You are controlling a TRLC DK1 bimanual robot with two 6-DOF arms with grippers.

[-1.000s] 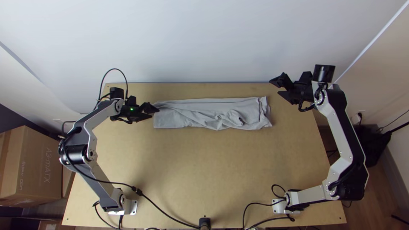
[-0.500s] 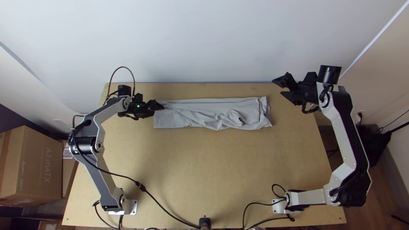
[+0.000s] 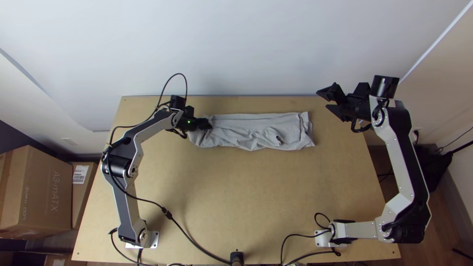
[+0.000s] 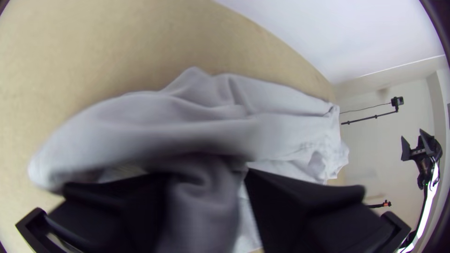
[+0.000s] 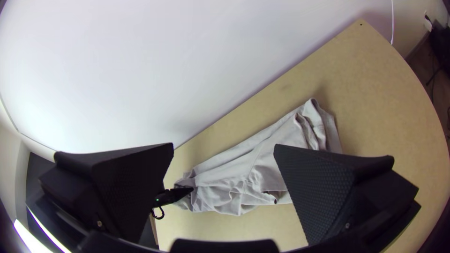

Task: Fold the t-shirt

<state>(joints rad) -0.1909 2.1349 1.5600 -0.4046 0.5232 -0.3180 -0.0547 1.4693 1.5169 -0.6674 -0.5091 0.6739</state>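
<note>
Top view gives me my left hand at one end of the t-shirt, its fingertips over the cloth. On the left wrist view I see its two wide black fingers standing apart, with a bunched part of the grey cloth in the gap and a rumpled fold rising just beyond the tips. The cloth touches the fingers, but I cannot tell whether they have a firm grip on it.

My right hand hangs near the other end of the shirt, apart from the cloth. On the right wrist view its fingers are spread wide, and the gap between them holds nothing; the shirt lies farther off, past the fingertips.

The shirt lies as a long, narrow folded strip along the far part of the light wooden surface. Its end at my left hand is gathered and puckered, partly under the fingers. From there it runs flatter but wrinkled toward the side where my right hand hangs, ending in several layered edges. A small dark opening shows among the creases closer to that layered end. Beyond the surface I have a pale wall, and cardboard boxes stand off to the left.
</note>
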